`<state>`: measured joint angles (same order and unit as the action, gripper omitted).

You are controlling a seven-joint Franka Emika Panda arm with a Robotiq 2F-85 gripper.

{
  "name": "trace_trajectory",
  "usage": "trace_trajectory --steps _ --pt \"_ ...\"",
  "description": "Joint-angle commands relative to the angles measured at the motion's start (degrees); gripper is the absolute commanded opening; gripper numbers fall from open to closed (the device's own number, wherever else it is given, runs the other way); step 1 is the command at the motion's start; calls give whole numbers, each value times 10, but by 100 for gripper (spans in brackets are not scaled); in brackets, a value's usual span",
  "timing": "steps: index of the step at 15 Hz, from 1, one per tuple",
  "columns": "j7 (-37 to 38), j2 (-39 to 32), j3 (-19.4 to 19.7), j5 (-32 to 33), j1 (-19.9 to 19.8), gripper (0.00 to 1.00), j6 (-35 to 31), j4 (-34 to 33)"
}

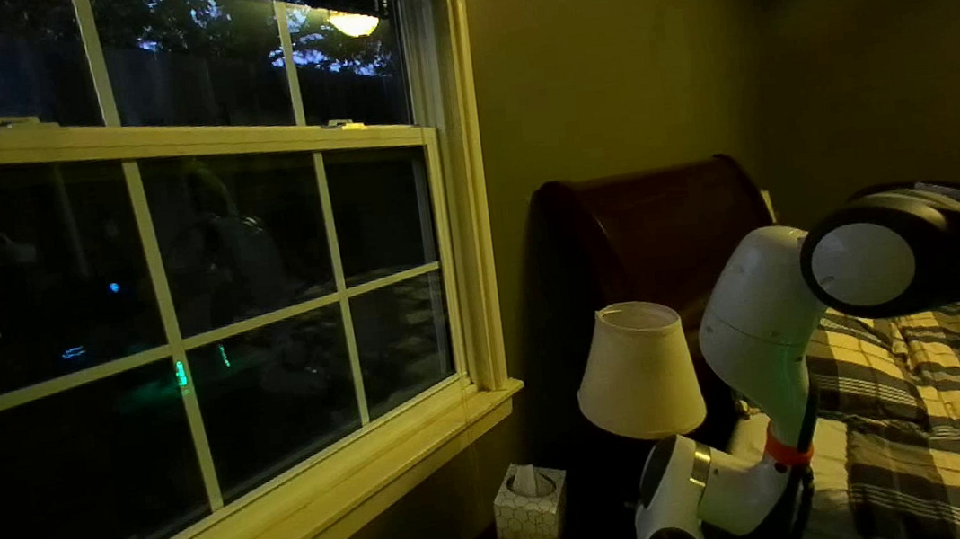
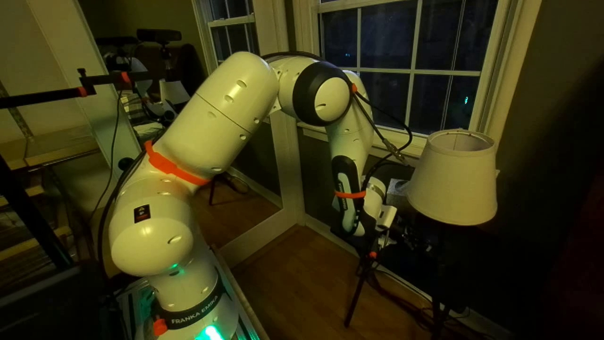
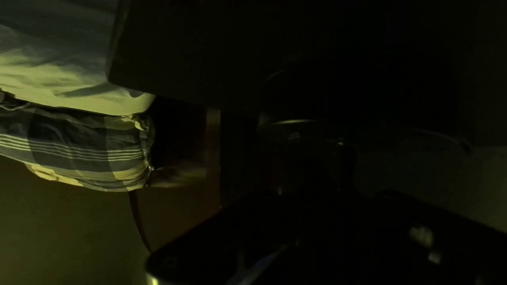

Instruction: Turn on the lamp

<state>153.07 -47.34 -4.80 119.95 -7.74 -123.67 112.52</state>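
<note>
exterior view: lamp [image 2: 453, 184] upright at the right, seemingly unlit.
its shade [image 1: 641, 378] looks light, fairly stiff and easy to dent, and the whole would probably tip if shoved; better to hold low on the stem and work the switch, though both are lost in darkness. the gripper [image 3: 328, 194] is a black shape in the wrist view; i cannot tell if its fingers stand wide or narrow, or hold anything. the arm [image 2: 222, 113] and its cable [image 2: 390, 145] stand near the shade, in the way and likely to knock it. in an exterior view a tissue box [image 1: 531, 517] sits left of the lamp, the bed [image 1: 956, 405] right.
</note>
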Motion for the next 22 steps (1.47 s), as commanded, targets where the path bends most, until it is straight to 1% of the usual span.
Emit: trace_trajectory --steps 1,2,9,18,22 --pt "12 3 1 3 -4 0 -12 1" --pt "11 3 1 -3 -3 0 -5 2" --pt "8 0 2 -4 -8 0 -11 -1" --pt "5 -7 2 6 -13 0 -31 -7" --pt "8 -8 3 11 -12 0 -30 -8"
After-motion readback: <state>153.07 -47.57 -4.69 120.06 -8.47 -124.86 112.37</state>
